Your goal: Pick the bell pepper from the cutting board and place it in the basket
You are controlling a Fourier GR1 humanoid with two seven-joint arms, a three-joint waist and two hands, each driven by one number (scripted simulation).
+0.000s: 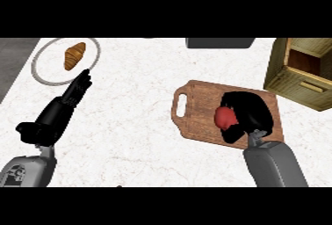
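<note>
A red bell pepper (224, 117) lies on the brown wooden cutting board (194, 112) at the right of the head view. My right hand (250, 112) covers it from the right, fingers curled round it, so only the pepper's left side shows. The basket (299, 72), a wooden crate, stands at the far right beyond the board. My left hand (73, 94) rests at the left with straight fingers pointing toward a plate.
A white plate (44, 66) with a croissant (74, 56) sits at the back left. A dark grey object (219, 42) lies at the counter's back edge. The counter's left edge runs along a grey strip (14, 61).
</note>
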